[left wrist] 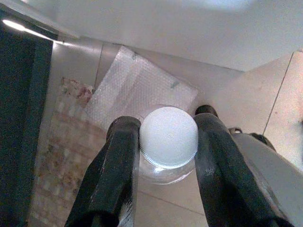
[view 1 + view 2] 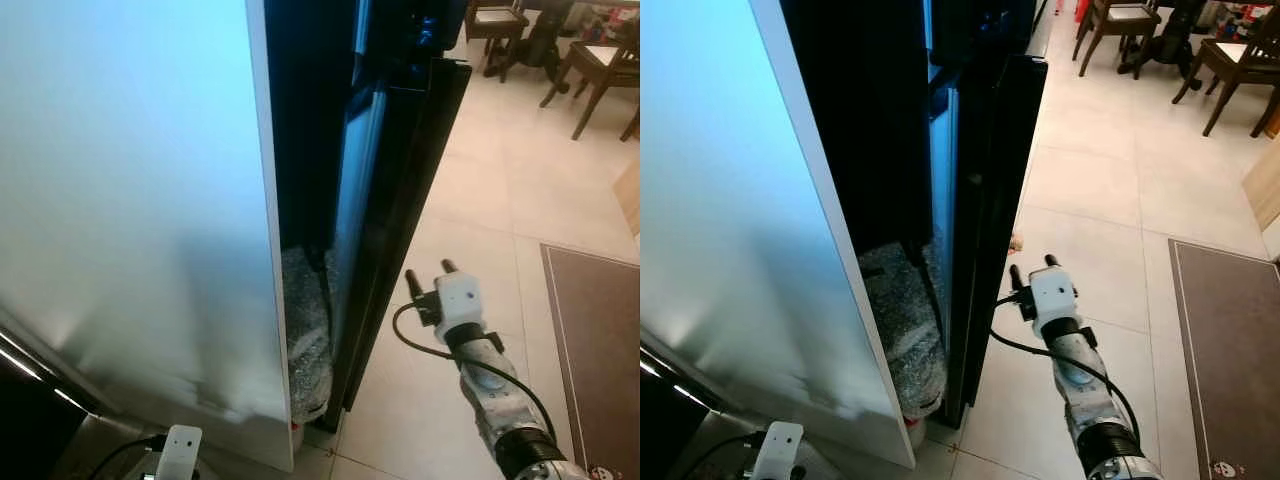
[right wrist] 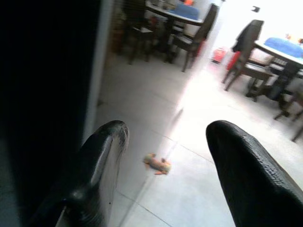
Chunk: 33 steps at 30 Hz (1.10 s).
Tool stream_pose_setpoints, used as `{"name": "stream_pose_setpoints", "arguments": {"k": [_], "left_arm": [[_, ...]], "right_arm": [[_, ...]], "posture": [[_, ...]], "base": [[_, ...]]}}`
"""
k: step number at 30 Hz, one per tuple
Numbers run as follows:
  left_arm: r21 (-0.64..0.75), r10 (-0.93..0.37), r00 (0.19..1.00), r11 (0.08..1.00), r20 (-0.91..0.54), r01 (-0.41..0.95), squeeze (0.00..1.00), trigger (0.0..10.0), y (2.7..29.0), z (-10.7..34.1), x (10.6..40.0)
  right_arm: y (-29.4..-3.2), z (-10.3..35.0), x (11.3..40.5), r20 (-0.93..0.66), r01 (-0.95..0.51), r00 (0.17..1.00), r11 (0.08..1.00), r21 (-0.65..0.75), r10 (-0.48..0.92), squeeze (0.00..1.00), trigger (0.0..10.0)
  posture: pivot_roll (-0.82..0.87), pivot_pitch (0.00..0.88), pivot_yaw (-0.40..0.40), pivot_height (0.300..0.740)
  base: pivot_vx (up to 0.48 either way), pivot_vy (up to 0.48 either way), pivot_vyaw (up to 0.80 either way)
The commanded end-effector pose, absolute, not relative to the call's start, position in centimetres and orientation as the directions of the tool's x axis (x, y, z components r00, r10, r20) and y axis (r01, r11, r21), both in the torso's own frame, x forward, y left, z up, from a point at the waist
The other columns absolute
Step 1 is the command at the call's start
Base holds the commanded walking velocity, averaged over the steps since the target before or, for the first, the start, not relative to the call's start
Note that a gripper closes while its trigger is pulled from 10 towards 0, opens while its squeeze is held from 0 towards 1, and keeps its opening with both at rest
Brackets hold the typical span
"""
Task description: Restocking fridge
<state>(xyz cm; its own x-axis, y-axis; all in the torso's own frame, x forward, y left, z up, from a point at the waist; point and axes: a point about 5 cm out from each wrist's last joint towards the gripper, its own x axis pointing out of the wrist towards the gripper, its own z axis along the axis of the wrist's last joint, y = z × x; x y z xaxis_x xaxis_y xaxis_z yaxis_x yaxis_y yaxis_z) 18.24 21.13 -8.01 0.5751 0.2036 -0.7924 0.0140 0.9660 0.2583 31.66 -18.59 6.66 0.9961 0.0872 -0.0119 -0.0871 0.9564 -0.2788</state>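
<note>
In the left wrist view my left gripper [image 1: 168, 137] is shut on a clear bottle with a white ribbed cap [image 1: 169, 136], one black finger on each side of its neck. That arm sits low at the bottom edge of the head view, below the wide white fridge panel [image 2: 130, 200]. The black fridge door [image 2: 400, 200] stands edge-on in the middle, with a dark gap behind it. My right gripper [image 2: 429, 270] is open and holds nothing, raised just right of the black door's edge, over the tiled floor [image 3: 165, 137].
A bundle of bubble wrap [image 2: 305, 340] stands in the gap at the fridge's foot. A small orange scrap [image 2: 1014, 240] lies on the tiles by the door. Wooden dining chairs [image 2: 600, 70] stand far right, and a brown rug [image 2: 595, 340] lies to the right.
</note>
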Motion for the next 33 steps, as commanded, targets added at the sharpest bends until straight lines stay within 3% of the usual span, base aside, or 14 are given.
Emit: {"name": "stream_pose_setpoints", "arguments": {"k": [1,13,20,29,33], "left_arm": [[0.270,0.213,0.571,0.963,-0.792,0.015,0.00,10.0,21.1,-8.1,18.1],[0.267,0.212,0.572,0.964,-0.793,0.014,0.00,10.0,21.2,-8.1,18.1],[0.266,0.208,0.582,0.964,-0.786,0.014,0.00,10.0,20.9,-8.0,18.4],[0.270,0.211,0.579,0.963,-0.788,0.017,0.00,10.0,21.1,-8.0,18.2],[0.271,0.211,0.580,0.962,-0.787,0.017,0.00,10.0,21.1,-7.9,18.3]], "right_arm": [[-19.5,6.8,31.8,-0.004,-0.038,0.999,0.956,-0.290,0.038,0.00,10.0],[-21.5,7.0,31.8,0.016,0.117,0.993,0.949,-0.292,-0.117,0.00,10.0],[-20.2,5.7,30.5,0.005,0.073,0.997,0.957,-0.281,-0.075,0.00,10.0],[-18.5,3.3,26.0,-0.017,-0.016,1.000,0.964,-0.265,0.012,0.00,10.0],[-18.1,3.1,25.8,-0.029,-0.053,0.998,0.968,-0.246,0.047,0.00,10.0]], "posture": [[-0.15,0.038,-0.019,0.740],[-0.15,0.035,-0.020,0.740],[-0.15,0.034,-0.025,0.740],[-0.16,0.033,-0.025,0.740],[-0.16,0.031,-0.022,0.740]], "base": [[0.000,0.000,0.00],[0.000,0.000,0.00],[0.000,0.000,0.00],[0.000,0.000,0.00],[0.000,0.000,0.00]]}}
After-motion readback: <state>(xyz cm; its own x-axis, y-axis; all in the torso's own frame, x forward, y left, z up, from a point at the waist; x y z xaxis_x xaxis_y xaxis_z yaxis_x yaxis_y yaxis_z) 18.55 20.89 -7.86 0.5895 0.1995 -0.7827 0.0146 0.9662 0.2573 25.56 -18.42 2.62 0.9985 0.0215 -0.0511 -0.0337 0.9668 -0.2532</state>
